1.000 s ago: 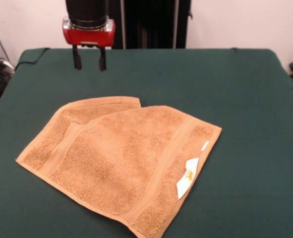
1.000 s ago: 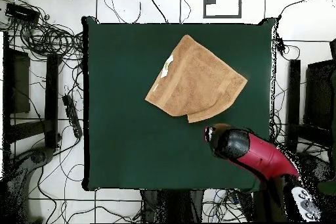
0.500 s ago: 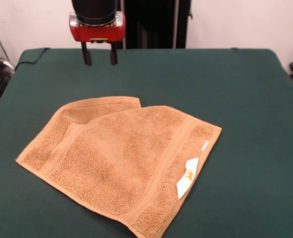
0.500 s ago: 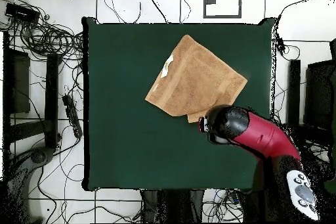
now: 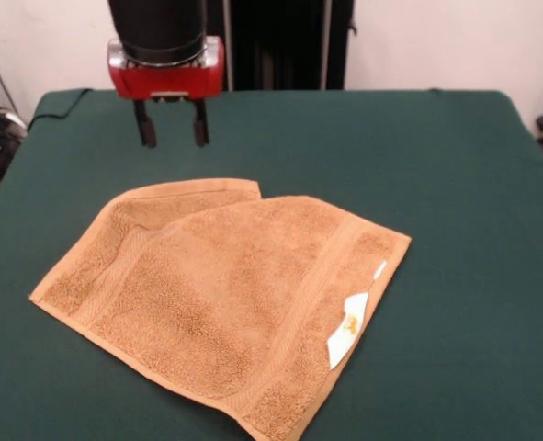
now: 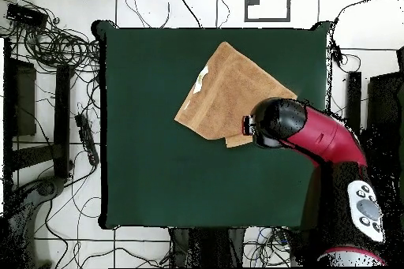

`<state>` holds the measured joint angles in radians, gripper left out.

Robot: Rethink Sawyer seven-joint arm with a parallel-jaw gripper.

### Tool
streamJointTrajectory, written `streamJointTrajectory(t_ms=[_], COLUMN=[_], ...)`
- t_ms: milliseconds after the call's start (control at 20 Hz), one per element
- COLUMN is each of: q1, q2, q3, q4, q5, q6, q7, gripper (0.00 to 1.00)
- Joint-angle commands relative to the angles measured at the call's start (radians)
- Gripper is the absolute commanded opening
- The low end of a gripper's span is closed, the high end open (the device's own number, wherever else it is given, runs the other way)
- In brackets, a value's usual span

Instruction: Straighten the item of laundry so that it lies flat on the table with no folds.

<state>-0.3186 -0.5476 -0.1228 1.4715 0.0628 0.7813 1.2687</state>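
Observation:
The item of laundry (image 5: 225,294), an orange-tan terry towel with border bands and a white label (image 5: 347,328) at its right edge, lies on the green table (image 5: 455,184). One corner is folded over the rest, leaving an under-layer showing at the far left (image 5: 188,197). My gripper (image 5: 172,135) hangs open and empty above the table, over the towel's far folded part. In the overhead view the arm's head (image 6: 276,121) covers the towel's (image 6: 225,92) lower right part, and the fingers are hidden.
Cables and black stands (image 6: 59,53) surround the table on the floor. The table's cloth extends wide to the right of the towel (image 5: 473,303) in the front view.
The gripper has come up and toward the towel, coming slightly nearer in the front view; overhead, the arm head now overlaps the towel's corner. The towel has not moved.

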Motion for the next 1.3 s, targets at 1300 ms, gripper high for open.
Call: streamJointTrajectory(t_ms=[1300], q1=[0.045], q2=[0.177], q3=[0.067], q4=[-0.017], q5=[0.106], q6=[-0.207], q7=[0.315], gripper=[1.00])
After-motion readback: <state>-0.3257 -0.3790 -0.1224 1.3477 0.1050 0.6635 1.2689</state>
